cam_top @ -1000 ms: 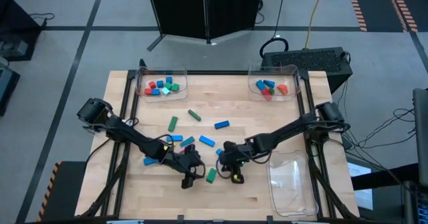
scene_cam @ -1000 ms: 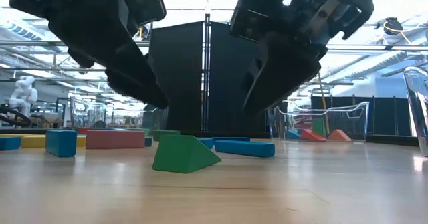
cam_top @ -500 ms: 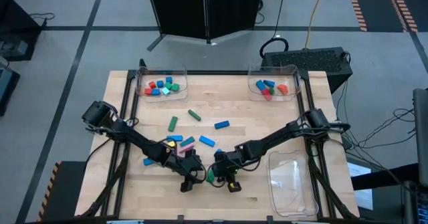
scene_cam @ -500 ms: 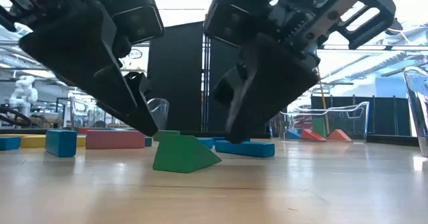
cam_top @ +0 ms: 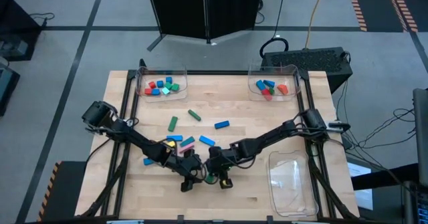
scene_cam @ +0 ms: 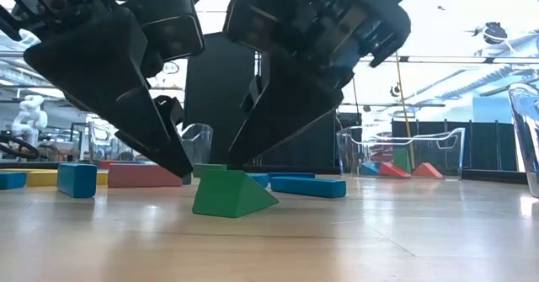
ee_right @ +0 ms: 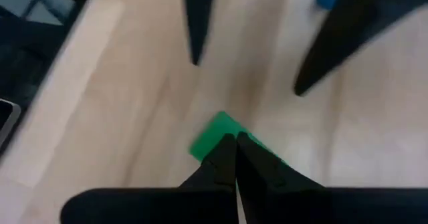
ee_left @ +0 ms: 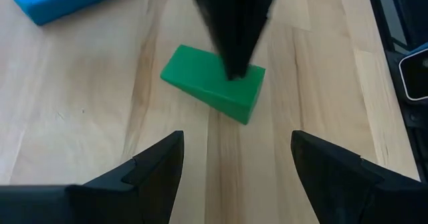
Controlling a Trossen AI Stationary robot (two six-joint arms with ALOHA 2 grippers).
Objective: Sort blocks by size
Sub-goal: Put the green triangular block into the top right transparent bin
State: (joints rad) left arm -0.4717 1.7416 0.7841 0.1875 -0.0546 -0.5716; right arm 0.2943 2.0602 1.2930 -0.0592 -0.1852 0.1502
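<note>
One green wedge block flat on the table, sloped face up, long axis slanting across the boards. Two hands over it: left hand spread wide, empty; right hand pinched closed, tips just above wedge, holding nothing.

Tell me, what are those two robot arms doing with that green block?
Both arms are down over the green block near the table's front edge. The right gripper, fingers shut, touches it, and the left gripper waits open beside it. Other blocks lie behind, and some already sit in two clear trays at the back.
</note>
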